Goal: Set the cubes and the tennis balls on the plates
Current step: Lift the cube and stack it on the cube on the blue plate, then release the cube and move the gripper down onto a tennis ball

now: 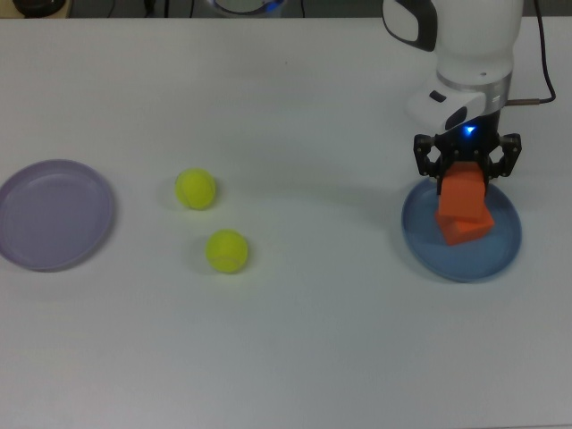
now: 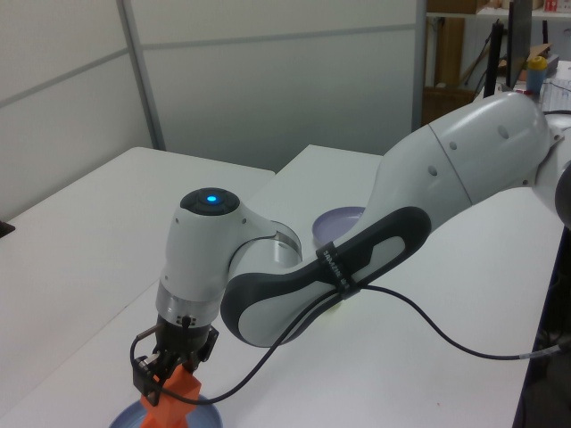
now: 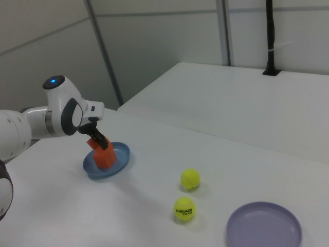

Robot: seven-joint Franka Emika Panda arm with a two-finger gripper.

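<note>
- The black two-finger gripper (image 1: 466,169) on the white Franka arm is clamped on a matte orange cube (image 1: 463,191), one finger on each of two opposite faces, directly over the round blue rimmed plate (image 1: 420,234).
- In the top view the held cube sits turned slightly, its edges not square to the table's edges; in the right view it hangs tilted, one corner lowest.
- A second matte orange cube (image 1: 468,228) rests on the blue plate's floor, partly covered by the held one; in the top view its corners point diagonally. Whether the two cubes touch cannot be told.
- A cube has no long axis to speak of; each shows near-equal sides.
- Two fuzzy yellow-green tennis balls (image 1: 196,189) (image 1: 227,251) lie on the bare white table (image 1: 295,340), near each other but apart, between the two plates.
- In the right view one ball's (image 3: 184,209) printed lettering faces the camera.
- The round pale lavender plate (image 1: 54,214) sits at the top view's left, its rim cut by the frame edge, nothing on it.
- Open tabletop lies between the balls and the blue plate, and along the top view's lower half.
- The blue plate is near the top view's right edge.
</note>
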